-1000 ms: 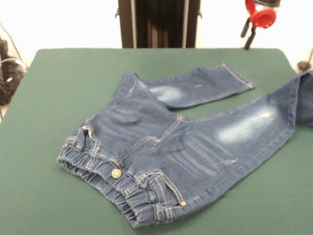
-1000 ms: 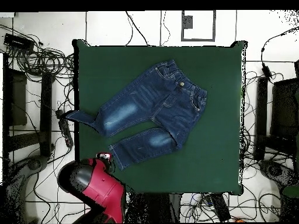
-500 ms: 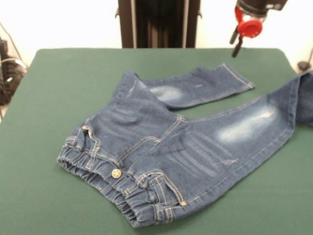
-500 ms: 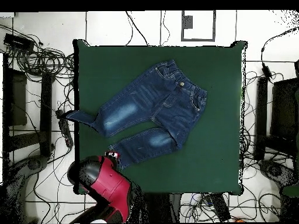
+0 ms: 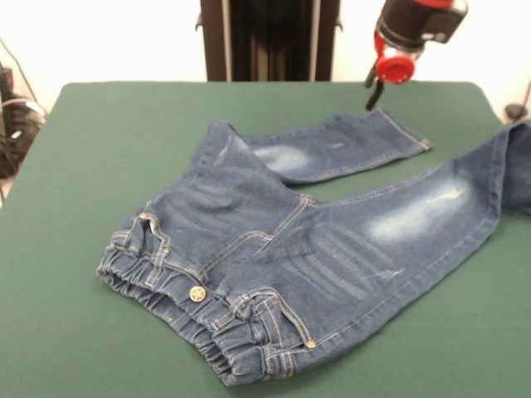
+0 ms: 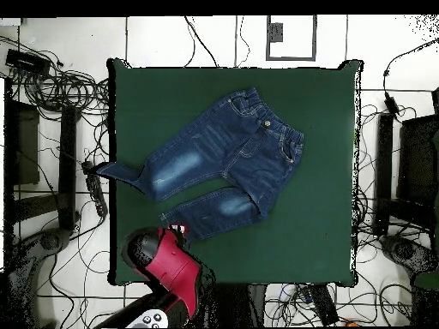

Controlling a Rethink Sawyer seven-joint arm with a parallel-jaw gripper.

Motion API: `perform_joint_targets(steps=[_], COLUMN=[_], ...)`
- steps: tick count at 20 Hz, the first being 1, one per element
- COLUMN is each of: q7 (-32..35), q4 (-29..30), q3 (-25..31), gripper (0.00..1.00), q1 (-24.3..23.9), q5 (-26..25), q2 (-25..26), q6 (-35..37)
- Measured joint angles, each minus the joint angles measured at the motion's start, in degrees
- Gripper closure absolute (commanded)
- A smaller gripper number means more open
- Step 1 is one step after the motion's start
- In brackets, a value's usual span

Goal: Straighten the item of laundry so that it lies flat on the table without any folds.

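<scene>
The small blue denim jeans (image 5: pixel 315 240) lie on the dark green table (image 5: pixel 99 149), waistband with brass star button toward the near left, legs spread toward the far right. The legs are bent apart and the cloth is rumpled at the crotch. One leg's end hangs over the table's right edge (image 5: pixel 518 166). My gripper (image 5: pixel 371 98), below a red ring, hovers just above the far leg's cuff (image 5: pixel 398 133). In the overhead view the jeans (image 6: pixel 223 163) lie mid-table and the gripper (image 6: pixel 176 230) is at the lower leg's cuff, with the red arm behind it.
The black pedestal (image 5: pixel 270 40) stands at the table's far side. Tangled cables (image 6: pixel 51 77) lie on the floor round the table (image 6: pixel 317 231). Bare green top spreads to the left and near side of the jeans in the front view.
My gripper has moved in over the table's far right corner, leftward and lower in the front view, toward the far leg's cuff. The jeans have not moved.
</scene>
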Motion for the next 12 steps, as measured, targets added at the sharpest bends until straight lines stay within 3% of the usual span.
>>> perform_joint_targets(steps=[12], q7=[0.0], q4=[-2.6], q3=[0.0], gripper=[0.00], q1=[0.1], q5=[0.6], q2=[4.2], q6=[-0.7])
